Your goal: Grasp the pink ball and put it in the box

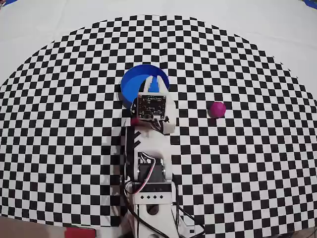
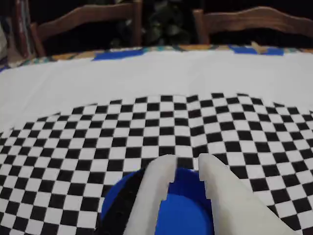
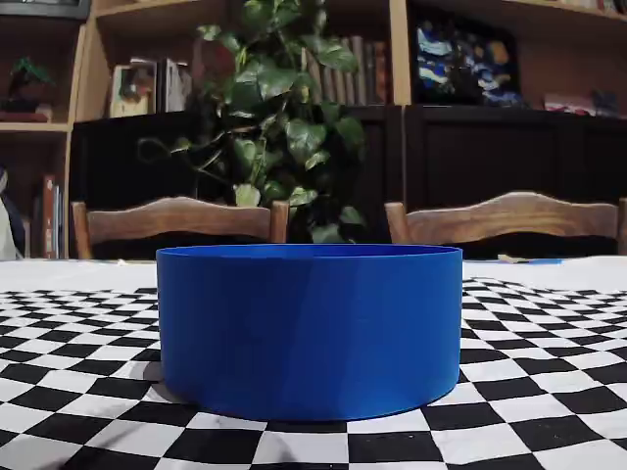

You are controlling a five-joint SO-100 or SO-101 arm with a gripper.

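- One pink ball (image 1: 217,109) lies alone on the checkered mat (image 1: 257,163) in the overhead view, at about 3 o'clock from the arm's claw and well apart from it
- Blue box (image 1: 136,84) sits at 12 o'clock from the arm (image 1: 151,163), partly covered by the claw
- Claw (image 2: 187,166) hangs over the box in the wrist view, its two white fingers (image 2: 159,191) slightly parted with nothing between them
- Fixed view shows the box (image 3: 309,328) up close, with two wooden chairs (image 3: 176,220) and a leafy plant (image 3: 284,127) behind
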